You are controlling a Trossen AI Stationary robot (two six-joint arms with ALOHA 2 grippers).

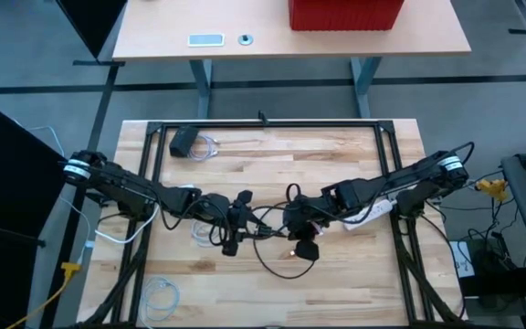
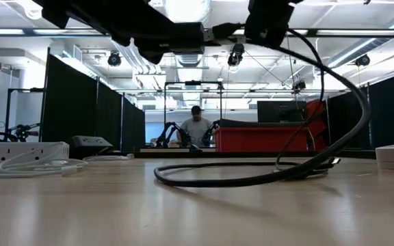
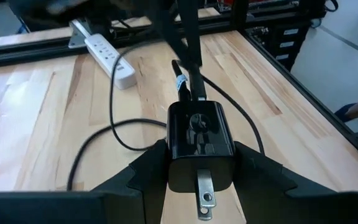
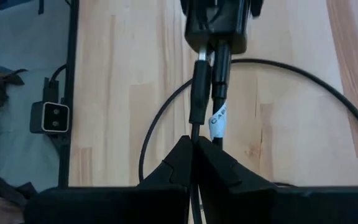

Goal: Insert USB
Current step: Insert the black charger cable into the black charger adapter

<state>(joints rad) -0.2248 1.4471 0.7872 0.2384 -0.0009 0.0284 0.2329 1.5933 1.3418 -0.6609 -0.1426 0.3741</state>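
Observation:
A black wall charger hangs above the table's middle, its metal prongs pointing back at my left wrist. My left gripper is shut on it. Two black USB plugs sit side by side at the charger's far face: one carries a white label, the other shows bare metal at the port. My right gripper comes from the table's right and is shut on the cable behind that unlabelled plug. The cables' slack loops lie on the table. My left gripper pinches the charger's two side faces between its fingers, near the prong end. The fingers come level from the table's left. The charger is lifted clear of the table, its port face toward the right arm. My right gripper pinches the black cable just behind the unlabelled plug, between its two shut fingertips. The fingers come from the table's right and lie along the cable. Plug and cable run straight from the fingertips to the charger, clear of the table.
A white power strip lies under the right arm. A black adapter with a white cable lies at the far left, a white cable coil at the near left. Black frame rails border the table. A person sits far behind.

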